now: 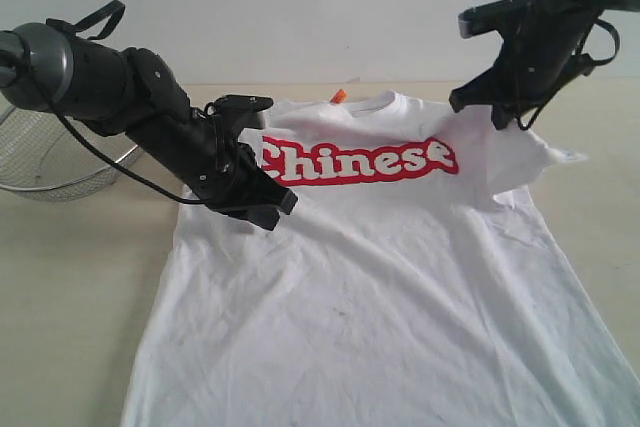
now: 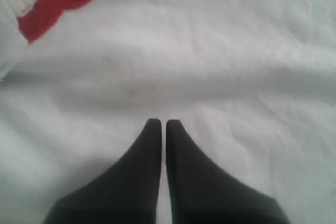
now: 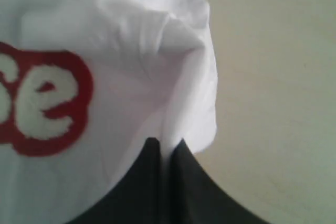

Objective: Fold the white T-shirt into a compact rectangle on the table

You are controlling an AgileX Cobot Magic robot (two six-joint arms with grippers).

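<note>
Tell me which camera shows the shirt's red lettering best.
The exterior view: the red lettering reads nearly whole across the chest, its first letter partly behind the left arm. The left wrist view catches only a red corner; the right wrist view only the final letters.

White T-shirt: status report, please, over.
Right gripper shut on white T-shirt, sleeve raised. Left gripper shut over the chest. Shirt otherwise spread flat, unfolded. Wire basket off to the side.
</note>
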